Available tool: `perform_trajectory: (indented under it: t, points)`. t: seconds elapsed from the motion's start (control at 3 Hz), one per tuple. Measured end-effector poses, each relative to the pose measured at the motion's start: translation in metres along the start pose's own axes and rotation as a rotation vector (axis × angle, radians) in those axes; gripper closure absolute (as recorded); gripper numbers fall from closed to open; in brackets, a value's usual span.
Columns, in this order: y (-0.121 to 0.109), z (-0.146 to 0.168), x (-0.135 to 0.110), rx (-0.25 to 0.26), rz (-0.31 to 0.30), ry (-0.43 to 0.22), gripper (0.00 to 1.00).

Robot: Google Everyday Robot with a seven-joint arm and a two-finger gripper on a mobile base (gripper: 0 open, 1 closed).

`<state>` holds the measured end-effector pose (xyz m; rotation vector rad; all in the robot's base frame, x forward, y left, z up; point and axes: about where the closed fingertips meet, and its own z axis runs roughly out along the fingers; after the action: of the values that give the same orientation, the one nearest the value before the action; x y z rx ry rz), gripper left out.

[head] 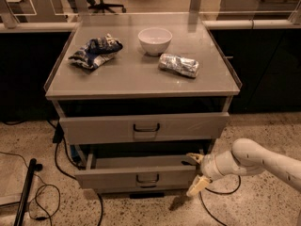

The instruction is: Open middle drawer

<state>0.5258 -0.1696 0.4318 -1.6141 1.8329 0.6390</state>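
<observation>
Jaws are standing spread apart; I'm seeing the gripper (pixel 195 172) hanging at the right end of the middle drawer (pixel 117 177), which is sitting pulled partway out. Farther back, the cabinet top (pixel 141 81) is carrying a silver packet (pixel 178 65), white bowl (pixel 154 40) and blue bag (pixel 96 52).
</observation>
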Motion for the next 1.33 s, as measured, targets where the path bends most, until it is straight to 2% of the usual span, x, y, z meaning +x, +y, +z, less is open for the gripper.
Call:
perform_trajectory:
  t: [0.33, 0.67, 1.33]
  points:
    - [0.0000, 0.0000, 0.0000, 0.000, 0.000, 0.000, 0.00]
    - [0.0000, 0.0001, 0.0000, 0.000, 0.000, 0.000, 0.13]
    - [0.0001, 0.0001, 0.0000, 0.000, 0.000, 0.000, 0.60]
